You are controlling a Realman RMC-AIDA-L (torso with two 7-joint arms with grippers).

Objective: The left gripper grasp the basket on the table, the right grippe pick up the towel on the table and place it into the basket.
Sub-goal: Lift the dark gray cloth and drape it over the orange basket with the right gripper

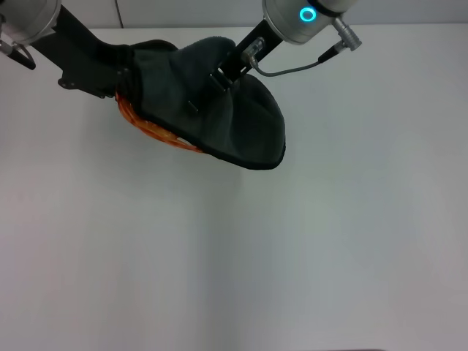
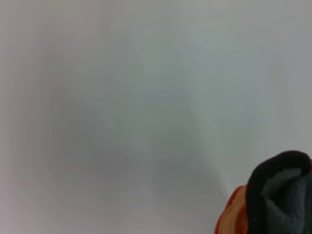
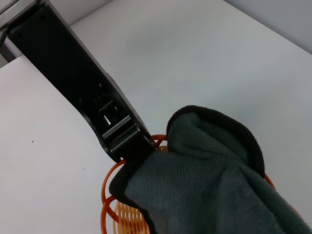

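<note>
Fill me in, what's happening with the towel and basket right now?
The left gripper is at the far left rim of the orange basket, apparently holding it. The right gripper reaches in from the far side with its tip buried in the dark towel. The towel is draped over the basket, covering most of it, with one end hanging past the rim toward the right over the white table. Neither gripper's fingertips are visible, so whether the towel is released cannot be told.
</note>
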